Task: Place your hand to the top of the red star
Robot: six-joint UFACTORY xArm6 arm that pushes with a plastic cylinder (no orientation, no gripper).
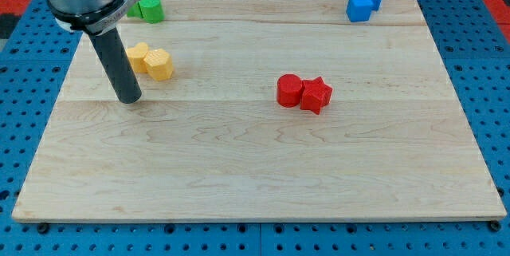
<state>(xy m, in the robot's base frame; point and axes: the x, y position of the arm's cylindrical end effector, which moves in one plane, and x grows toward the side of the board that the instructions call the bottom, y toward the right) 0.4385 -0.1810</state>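
Note:
The red star (pixel 316 95) lies right of the board's middle, touching a red cylinder (pixel 289 90) on its left. My tip (pixel 129 98) rests on the board at the view's left, far left of the red star and roughly level with it. It stands just below and left of a yellow pair: a yellow hexagon (pixel 159 64) and a yellow block (pixel 138 56) whose shape is partly hidden by the rod.
A green block (pixel 149 8) sits at the top left, partly behind the arm. Two blue blocks (pixel 364 2) touch each other at the top right. The wooden board (pixel 255 176) lies on a blue pegboard.

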